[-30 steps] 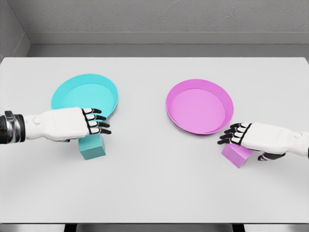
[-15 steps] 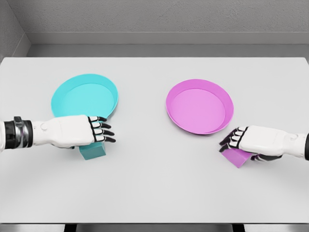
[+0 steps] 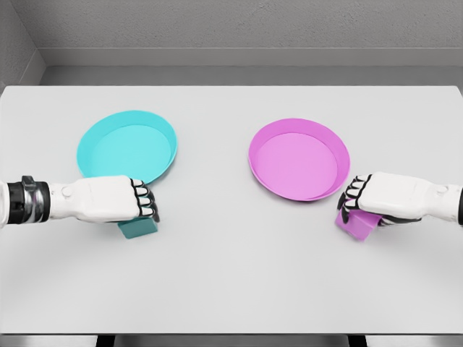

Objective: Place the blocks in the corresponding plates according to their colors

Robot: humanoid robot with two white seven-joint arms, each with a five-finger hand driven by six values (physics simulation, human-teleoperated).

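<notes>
Bright, even, sharp render with soft shadows.

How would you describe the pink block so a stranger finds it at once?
Start at the pink plate on the right of the white table. Just beside its near right rim, the right hand closes on the pink block, the only pink cube; the other is teal.

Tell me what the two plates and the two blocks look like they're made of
It is a simulator render, so only looks. Teal plate and pink plate: smooth matte, plastic-like, uniform colour with no glare. Teal block and pink block: flat, untextured faces, perhaps plastic or painted wood. Table: plain matte light grey.
</notes>
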